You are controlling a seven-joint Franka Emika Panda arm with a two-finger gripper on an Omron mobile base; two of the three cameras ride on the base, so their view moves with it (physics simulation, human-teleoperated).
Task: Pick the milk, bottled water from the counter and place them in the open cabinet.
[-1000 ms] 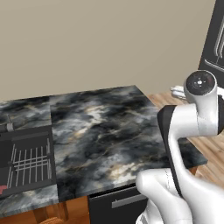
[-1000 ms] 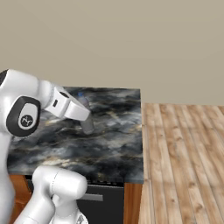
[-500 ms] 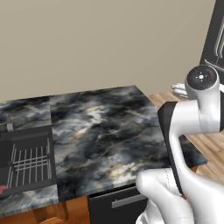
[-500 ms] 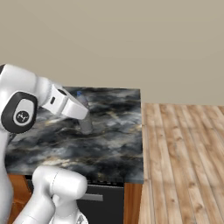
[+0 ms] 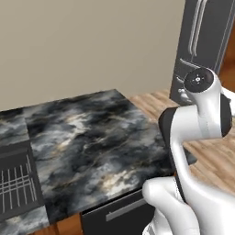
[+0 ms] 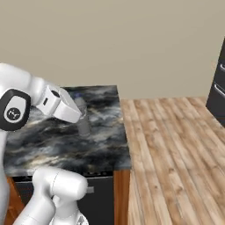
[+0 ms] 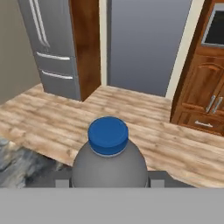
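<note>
end effector (image 6: 81, 115) | clamps bottled water (image 7: 109, 164) | base views shifted since earlier

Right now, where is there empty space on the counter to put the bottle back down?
The counter is bare marble from the wall to its front edge, between the dark rack and the end beside the wooden floor. It is tightest where the gripper holds the bottled water.

The counter (image 5: 87, 137) top is bare stone, with lots of room to move over it. A dark rack with thin bars (image 5: 16, 183) sits at its left end. Past the counter's right edge the wood floor (image 6: 176, 145) is wide open. Beyond that floor stand a tall grey fridge (image 7: 52, 43) and brown wooden cabinets (image 7: 203, 87), blocking the way.
</note>
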